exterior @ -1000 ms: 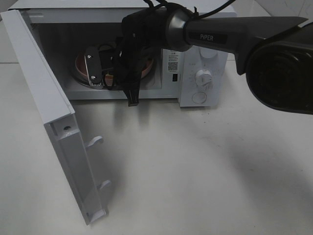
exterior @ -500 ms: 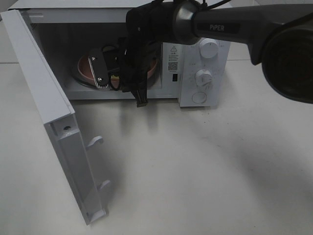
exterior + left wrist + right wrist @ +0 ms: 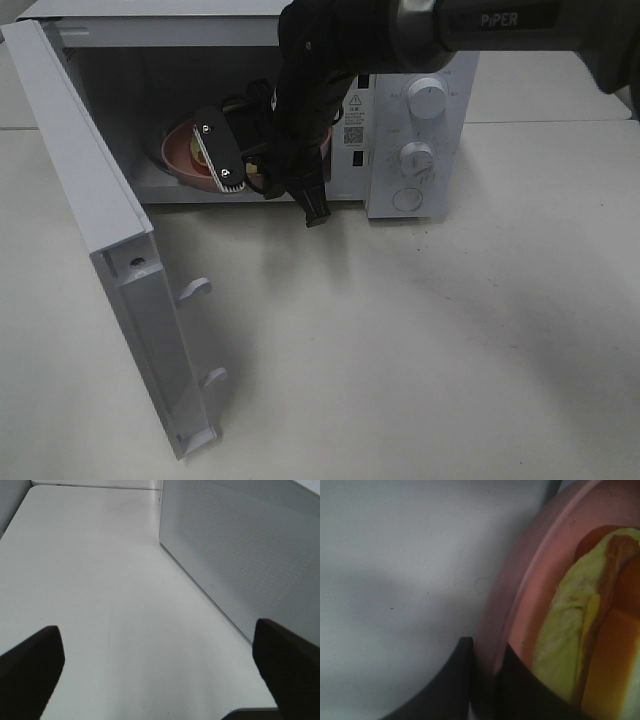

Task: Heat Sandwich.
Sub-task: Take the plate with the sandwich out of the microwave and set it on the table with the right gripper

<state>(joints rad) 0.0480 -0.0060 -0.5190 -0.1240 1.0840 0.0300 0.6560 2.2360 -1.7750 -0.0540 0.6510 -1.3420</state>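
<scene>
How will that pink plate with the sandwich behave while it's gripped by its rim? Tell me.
The pink plate looks rigid and smooth, so the right gripper, pinching only its rim, may let it slip. In the high view it appears tilted, so the sandwich, lying loose on it, could slide.

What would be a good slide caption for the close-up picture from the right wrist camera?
Right gripper pinching the rim of the pink plate that carries the sandwich.

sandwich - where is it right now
The sandwich lies on the pink plate, whose rim the right gripper pinches, at the open microwave's mouth, left of its dials in the exterior high view.
</scene>
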